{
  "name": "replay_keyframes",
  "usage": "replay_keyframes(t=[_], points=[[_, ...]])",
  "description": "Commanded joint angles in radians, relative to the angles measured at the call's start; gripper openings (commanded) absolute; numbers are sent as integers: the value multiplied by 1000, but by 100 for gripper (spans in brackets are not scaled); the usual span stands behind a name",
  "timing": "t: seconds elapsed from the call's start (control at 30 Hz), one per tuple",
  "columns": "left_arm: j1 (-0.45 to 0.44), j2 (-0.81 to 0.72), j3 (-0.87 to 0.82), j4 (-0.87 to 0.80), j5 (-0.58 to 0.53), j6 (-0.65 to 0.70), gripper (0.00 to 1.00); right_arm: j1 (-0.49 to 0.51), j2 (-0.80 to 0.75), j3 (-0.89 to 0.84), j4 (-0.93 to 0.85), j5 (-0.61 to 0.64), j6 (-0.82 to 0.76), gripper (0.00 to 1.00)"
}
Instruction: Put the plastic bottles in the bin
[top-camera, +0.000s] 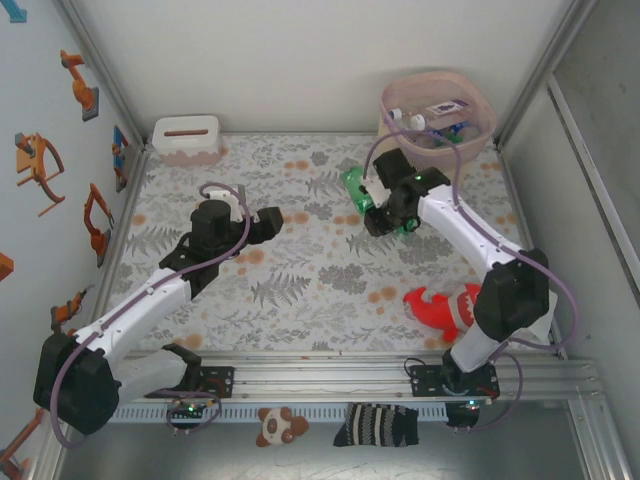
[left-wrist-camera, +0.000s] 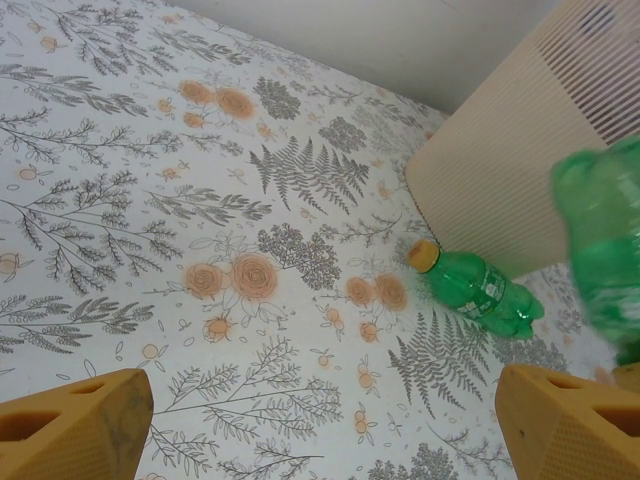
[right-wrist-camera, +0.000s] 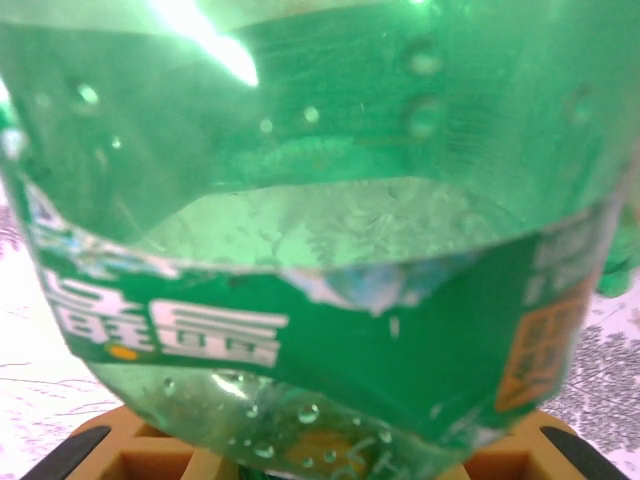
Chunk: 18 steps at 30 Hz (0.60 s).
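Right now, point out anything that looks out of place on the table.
A green bottle with a yellow cap lies on its side beside the bin, not inside. A red plush toy lies by the right arm's base.

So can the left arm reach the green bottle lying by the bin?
Probably yes. The left gripper is open, and bare tablecloth lies between it and the green bottle by the bin. The right gripper, shut on a second green bottle, hangs close beside it and may crowd the approach.
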Motion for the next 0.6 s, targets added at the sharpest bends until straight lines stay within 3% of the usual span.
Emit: replay_keyframes(t=[0.0, 0.33, 0.57], points=[[6, 7, 1, 21, 17, -7, 88, -8, -42, 107, -84, -45, 9, 23], [9, 2, -4, 22, 17, -9, 88, -191, 3, 516, -195, -167, 33, 23], [10, -5, -3, 18, 11, -8, 88, -347, 135, 785, -281, -225, 30, 24]])
